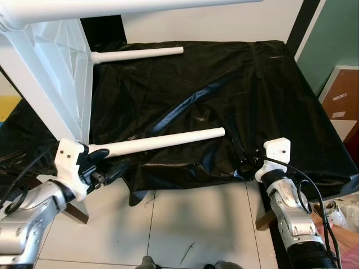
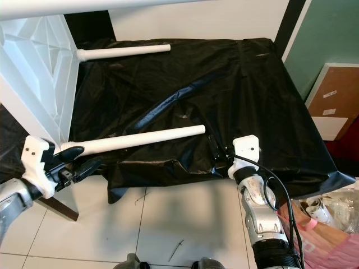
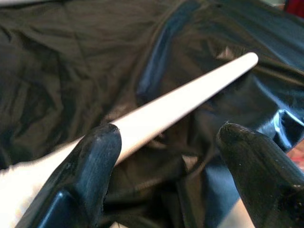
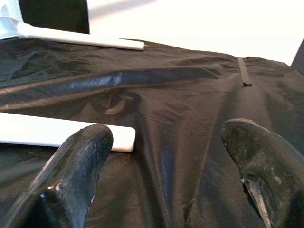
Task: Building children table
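Tabletop (image 1: 50, 67): white plastic, tipped on its side at the left edge of the cloth-covered surface, underside ribs facing right so the legs can be reached.
Near leg (image 1: 168, 140): seated in its socket, lying out across the black cloth (image 1: 252, 84) toward the front edge.
Far leg (image 1: 140, 54): fitted likewise, near the back edge.
Left gripper (image 1: 104, 165): at the near leg's base, fingers spread wide, one touching the leg; probably placed to steady or twist it.
Right gripper (image 1: 244, 162): at the front edge just beyond the leg's free end, fingers wide, holding nothing.
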Tool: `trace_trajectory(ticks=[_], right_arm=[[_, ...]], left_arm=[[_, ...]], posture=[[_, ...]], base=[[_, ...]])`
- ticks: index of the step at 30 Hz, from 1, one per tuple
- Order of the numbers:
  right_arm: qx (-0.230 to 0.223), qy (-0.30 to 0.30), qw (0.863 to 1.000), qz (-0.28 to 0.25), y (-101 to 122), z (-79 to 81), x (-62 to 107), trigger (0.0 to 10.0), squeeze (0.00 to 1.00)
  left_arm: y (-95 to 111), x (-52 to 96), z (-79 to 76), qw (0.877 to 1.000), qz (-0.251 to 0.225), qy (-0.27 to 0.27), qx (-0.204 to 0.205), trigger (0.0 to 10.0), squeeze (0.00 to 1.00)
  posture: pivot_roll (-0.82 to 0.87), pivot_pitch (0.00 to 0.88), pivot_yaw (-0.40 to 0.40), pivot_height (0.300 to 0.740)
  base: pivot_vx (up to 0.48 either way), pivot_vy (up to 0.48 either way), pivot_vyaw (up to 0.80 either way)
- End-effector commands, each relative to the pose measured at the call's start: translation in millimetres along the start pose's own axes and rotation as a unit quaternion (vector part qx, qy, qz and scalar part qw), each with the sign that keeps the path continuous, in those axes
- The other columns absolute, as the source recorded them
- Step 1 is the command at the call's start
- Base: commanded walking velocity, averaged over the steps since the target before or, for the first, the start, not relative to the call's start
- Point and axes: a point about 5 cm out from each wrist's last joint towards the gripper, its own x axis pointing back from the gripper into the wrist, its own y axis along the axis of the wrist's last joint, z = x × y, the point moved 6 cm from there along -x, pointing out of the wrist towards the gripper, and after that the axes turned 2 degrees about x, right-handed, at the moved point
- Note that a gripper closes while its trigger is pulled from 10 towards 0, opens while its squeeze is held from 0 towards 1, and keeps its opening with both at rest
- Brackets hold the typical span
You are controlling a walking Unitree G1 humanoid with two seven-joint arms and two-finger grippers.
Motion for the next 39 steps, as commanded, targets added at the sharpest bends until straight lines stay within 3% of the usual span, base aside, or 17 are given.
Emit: trace_trajectory(ticks=[1,9,14,15,16,18,19,25,31,35,39], right_arm=[[-0.008,-0.004,1.0,0.007,-4,-1.5,2.3,10.0,0.0],[-0.009,-0.015,1.0,0.009,-5,-3.8,7.5,10.0,0.0],[-0.01,-0.014,1.0,0.009,-5,-3.1,7.8,10.0,0.0],[-0.011,-0.013,1.0,0.009,-5,-2.0,7.6,10.0,0.0],[-0.011,-0.013,1.0,0.009,-5,-2.0,7.6,10.0,0.0],[-0.013,-0.008,1.0,0.007,-4,0.7,4.9,10.0,0.0],[-0.013,-0.006,1.0,0.007,-4,1.5,3.9,10.0,0.0],[-0.014,0.0,1.0,0.006,-4,4.0,2.3,10.0,0.0],[-0.014,0.0,1.0,0.006,-3,3.7,2.4,10.0,0.0],[-0.015,-0.001,1.0,0.009,-5,3.9,4.2,10.0,0.0],[-0.016,-0.001,1.0,0.009,-5,4.2,3.9,10.0,0.0]], left_arm=[[-3,-2.6,11.7,0.999,0.004,0.032,-0.007,10.0,0.0],[-5,6.4,41.3,0.995,0.012,0.09,-0.027,10.0,0.0],[-6,11.4,50.1,0.994,0.019,0.105,-0.037,10.0,0.0],[-7,17.5,62.8,0.99,0.022,0.129,-0.043,10.0,0.0],[-7,17.5,62.8,0.99,0.022,0.129,-0.043,10.0,0.0],[-2,34.1,96.4,0.978,0.016,0.198,-0.061,10.0,0.0],[0,38.7,105.3,0.974,0.013,0.218,-0.068,10.0,0.0],[5,46.8,125.0,0.959,-0.002,0.271,-0.078,10.0,0.0],[8,48.0,125.1,0.957,-0.013,0.278,-0.076,10.0,0.0],[5,28.3,80.0,0.983,-0.033,0.166,-0.066,10.0,0.0],[5,22.3,62.8,0.99,-0.043,0.121,-0.062,10.0,0.0]], posture=[[-0.04,0.071,0.01,0.74],[-0.05,0.07,0.023,0.74],[-0.04,0.07,0.022,0.74],[-0.04,0.069,0.02,0.74],[-0.04,0.069,0.02,0.74],[-0.03,0.066,0.009,0.74],[-0.03,0.066,0.009,0.74],[-0.02,0.065,0.004,0.74],[-0.02,0.066,0.007,0.74],[-0.02,0.072,0.007,0.74],[-0.02,0.073,0.007,0.74]], base=[[0.0,0.0,0.0],[0.0,0.0,0.0],[0.0,0.0,0.0],[0.0,0.0,0.0],[0.0,0.0,0.0],[0.0,0.0,0.0],[0.0,0.0,0.0],[0.0,0.0,0.0],[0.0,0.0,0.0],[0.0,0.0,0.0],[0.0,0.0,0.0]])
